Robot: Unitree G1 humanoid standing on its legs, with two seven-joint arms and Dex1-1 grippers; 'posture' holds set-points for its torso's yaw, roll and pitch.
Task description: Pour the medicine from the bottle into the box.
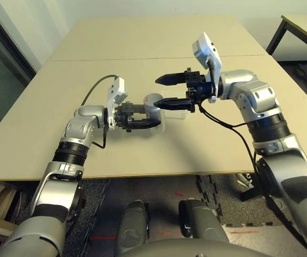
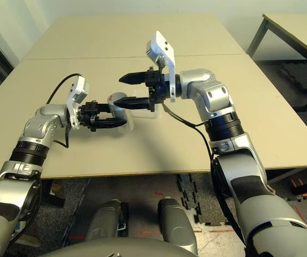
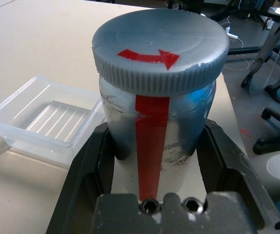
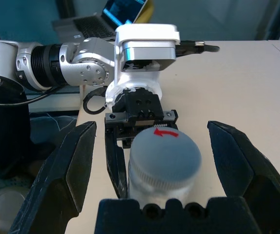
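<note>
The bottle (image 3: pixel 157 122) is a short cylinder with a cloudy, translucent body and a grey ribbed screw cap (image 3: pixel 159 51); a red arrow is stuck on top of the cap and a red strip runs down the side of the body. The left gripper (image 1: pixel 143 116) holds it by the body, one black finger on each side and pressed against it, cap still on. The bottle sits near the middle of the counter (image 1: pixel 159 53), upright or nearly so. The right gripper (image 1: pixel 170 91) faces it from the other side with its fingers spread wide; in the right wrist view the capped top lies between the two open fingers (image 4: pixel 74 170), touching neither. The box (image 3: pixel 45 124), clear plastic with a ribbed floor and rounded corners, rests flat on the counter just beside the bottle, on the side toward the right arm. The counter is pale beige, made of two tops butted together with a seam across. Past it are a second table with dark legs (image 1: pixel 275 38), dark floor matting, and in the wrist views a laptop (image 4: pixel 118 12) and chair bases (image 3: pixel 276 126).
</note>
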